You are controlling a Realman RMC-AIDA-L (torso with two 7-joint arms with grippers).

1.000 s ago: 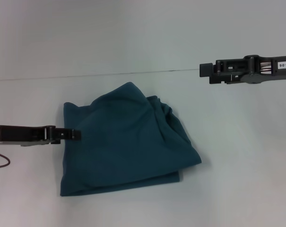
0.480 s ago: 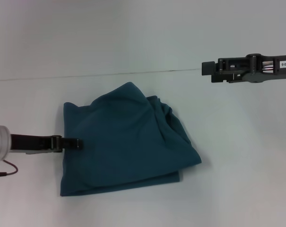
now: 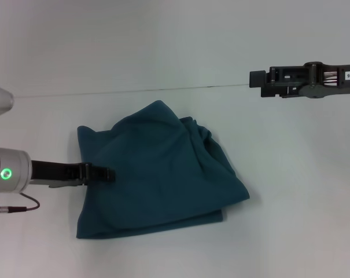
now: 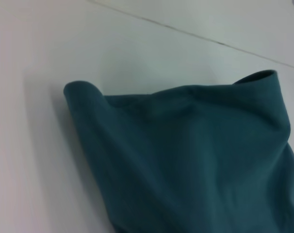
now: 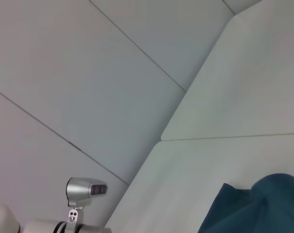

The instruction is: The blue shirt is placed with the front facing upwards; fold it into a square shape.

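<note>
Jaws on your left gripper (image 3: 105,173) are still closing at the blue shirt (image 3: 157,174)'s left edge; whether they pinch cloth, you cannot tell. Your shirt lies folded but rumpled on the bench (image 3: 290,191). Your right gripper (image 3: 257,77) hangs well beyond the shirt, apparently idle.

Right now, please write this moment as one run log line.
blue shirt: folded, rumpled, on table | left gripper: over shirt's left edge | right gripper: raised, away from shirt | square: not yet tidy
</note>
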